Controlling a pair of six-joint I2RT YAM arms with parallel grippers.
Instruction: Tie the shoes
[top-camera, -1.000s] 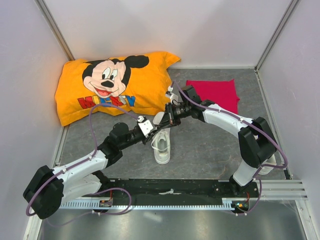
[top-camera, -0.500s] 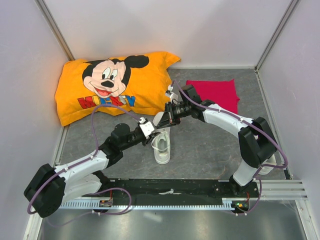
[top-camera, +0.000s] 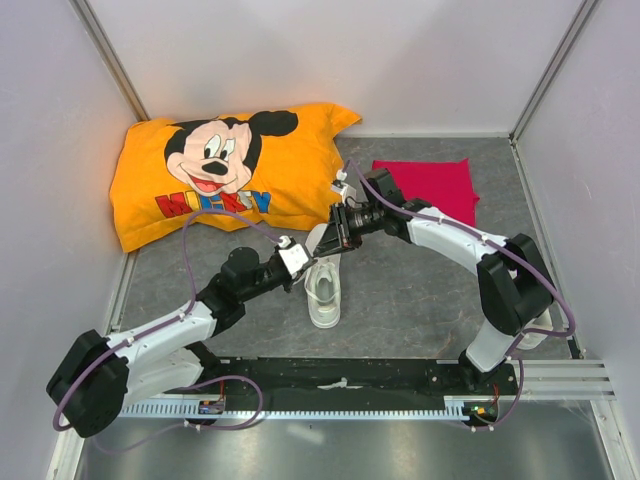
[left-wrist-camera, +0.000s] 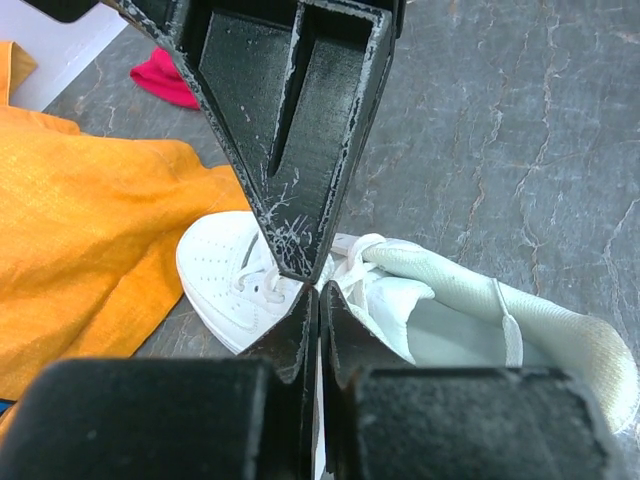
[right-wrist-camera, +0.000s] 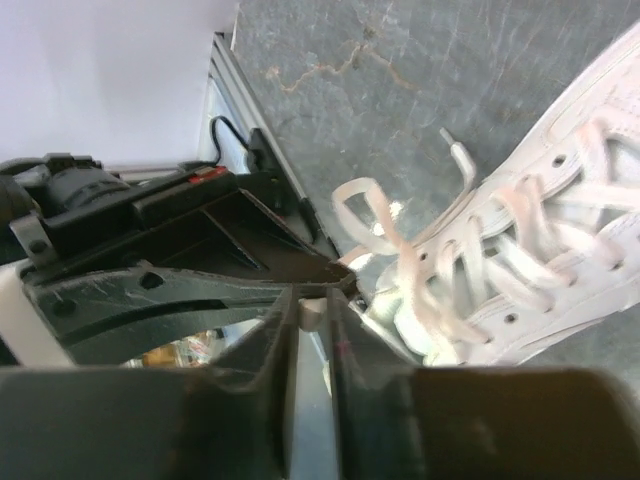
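Opening near lace (right-wrist-camera: 395, 240) — right claw (right-wrist-camera: 318, 290), hidden overhead

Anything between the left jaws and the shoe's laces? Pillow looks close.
Nothing visible. The left gripper has its shut jaws right at the laces of the shoe, with no object between. The pillow lies beside the toe, off to one side, not across the laces.

From above, the 2 arms cover the toe end and laces of the white low-top lace-up sneaker (top-camera: 324, 297). The left gripper (left-wrist-camera: 318, 292) hides the sneaker's middle in its own view, and any lace between its tips cannot be told. The right wrist view cuts the sneaker at its right edge, and the base of the right gripper (right-wrist-camera: 320, 295) is blurred.
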